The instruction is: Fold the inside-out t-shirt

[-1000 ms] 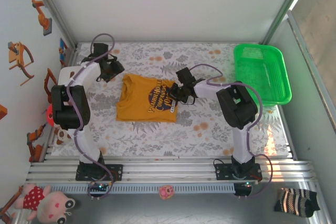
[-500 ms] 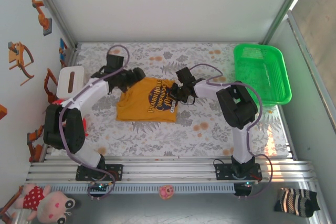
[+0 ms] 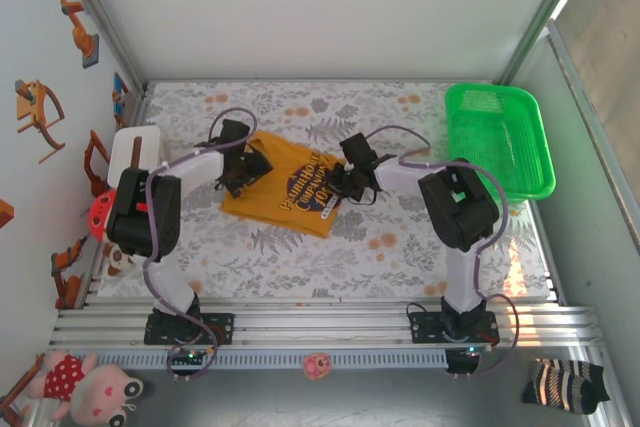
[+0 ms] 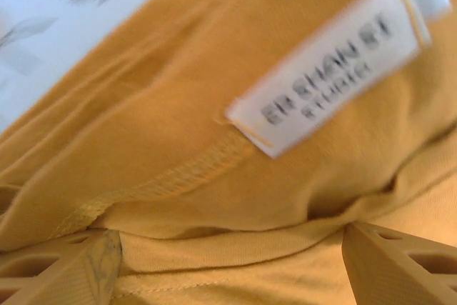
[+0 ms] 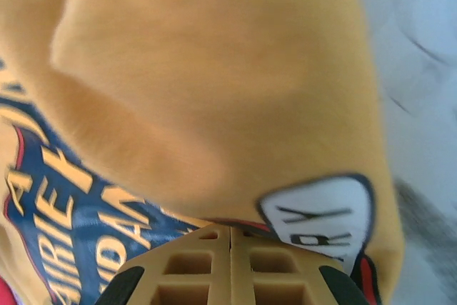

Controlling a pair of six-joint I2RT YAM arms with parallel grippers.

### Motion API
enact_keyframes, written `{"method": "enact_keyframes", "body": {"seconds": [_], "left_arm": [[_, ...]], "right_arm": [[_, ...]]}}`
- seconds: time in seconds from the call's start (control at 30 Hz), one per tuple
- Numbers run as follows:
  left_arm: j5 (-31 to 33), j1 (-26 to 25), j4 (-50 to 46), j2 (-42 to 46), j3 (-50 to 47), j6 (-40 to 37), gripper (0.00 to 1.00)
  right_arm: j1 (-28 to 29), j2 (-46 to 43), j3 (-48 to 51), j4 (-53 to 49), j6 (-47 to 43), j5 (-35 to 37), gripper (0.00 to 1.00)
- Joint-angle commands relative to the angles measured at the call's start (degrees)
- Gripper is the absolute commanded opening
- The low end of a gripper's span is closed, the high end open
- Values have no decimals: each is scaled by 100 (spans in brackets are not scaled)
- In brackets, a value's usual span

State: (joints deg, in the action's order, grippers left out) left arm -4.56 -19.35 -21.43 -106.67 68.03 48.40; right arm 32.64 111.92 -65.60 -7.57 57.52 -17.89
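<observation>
Item: the inside-out t-shirt lies folded and skewed at the centre of the floral mat, dark print uppermost.

The left gripper is at the shirt's 9 o'clock edge. Its jaws are spread wide above the white neck tag, gripping nothing.

The right gripper is at the 3 o'clock edge, jaws closed, pinching fabric.

The green basket is at 2 o'clock, well apart.
</observation>
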Motion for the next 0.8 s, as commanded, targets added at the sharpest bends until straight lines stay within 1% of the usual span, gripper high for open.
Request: {"method": "enact_keyframes", "body": {"seconds": [0.0, 0.1, 0.17, 0.2, 0.27, 0.3, 0.33, 0.43, 0.5, 0.6, 0.67, 0.77], "left_arm": [[-325, 76, -249, -699, 944, -811, 80], [-775, 98, -595, -1459, 2189, -1327, 80], [-1020, 128, -1002, -1864, 3104, -1658, 81], [-1066, 152, -1234, -2000, 3512, -1774, 81], [-1205, 211, -1446, -2021, 4058, -1887, 82], [-1262, 238, -1459, -1923, 4173, -1882, 82], [-1297, 268, -1469, -1793, 4200, -1848, 83], [-1459, 292, -1379, -1164, 3813, -1455, 84], [-1464, 205, -1254, -606, 3174, -1109, 85], [-1435, 69, -854, 151, 1940, -505, 86], [-1399, -36, -372, 682, 948, 9, 86], [-1346, -142, 177, 954, 29, 440, 87]], "right_arm": [[143, -572, 848, -440, 568, 583, 0], [438, -1147, 1180, -188, 807, 537, 0], [538, -1476, 1116, 14, 652, 305, 2], [557, -1652, 969, -46, 459, 240, 8], [527, -1866, 496, -619, -66, 299, 20], [480, -1905, 223, -963, -387, 361, 24], [429, -1904, 3, -1185, -642, 377, 26], [185, -1720, -460, -1584, -1321, 284, 27], [-32, -1486, -612, -1546, -1713, 7, 26], [-284, -1055, -844, -1530, -2238, -402, 20], [-399, -730, -981, -1567, -2527, -630, 15], [-480, -328, -1060, -1563, -2731, -716, 7]]}}
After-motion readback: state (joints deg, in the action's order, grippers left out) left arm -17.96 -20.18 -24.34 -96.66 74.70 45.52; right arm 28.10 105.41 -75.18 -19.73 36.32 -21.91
